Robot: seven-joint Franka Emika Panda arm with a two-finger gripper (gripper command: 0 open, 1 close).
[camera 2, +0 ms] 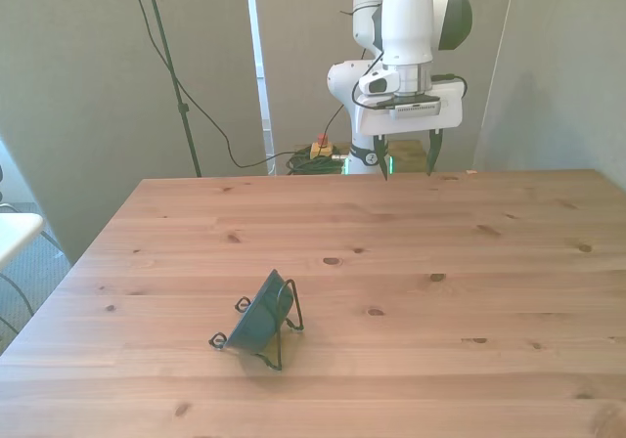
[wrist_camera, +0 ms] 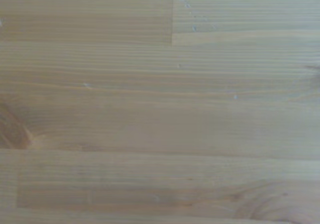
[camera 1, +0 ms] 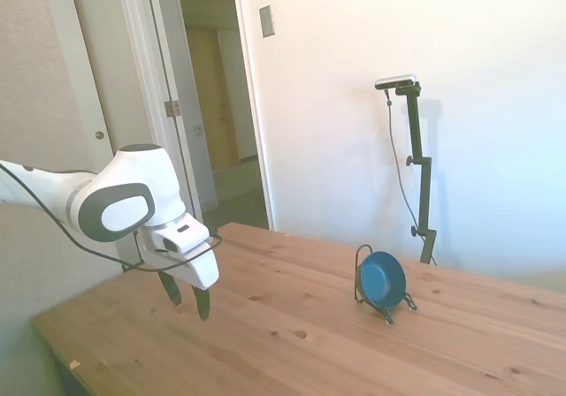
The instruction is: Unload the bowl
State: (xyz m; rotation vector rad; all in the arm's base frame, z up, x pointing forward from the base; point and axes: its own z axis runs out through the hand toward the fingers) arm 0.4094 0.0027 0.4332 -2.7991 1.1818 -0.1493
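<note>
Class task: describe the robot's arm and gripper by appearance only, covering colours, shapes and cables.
The arm has smooth, rounded white casings with a dark grey oval patch at the joint. A thin black cable loops beside it. The gripper has a boxy white body with a dark slotted strip on its front, and two slim dark fingers that taper downward.

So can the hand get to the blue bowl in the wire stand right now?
Probably yes. The open hand hangs far from the bowl, which stands on edge in the wire stand; only bare table lies between them.
</note>
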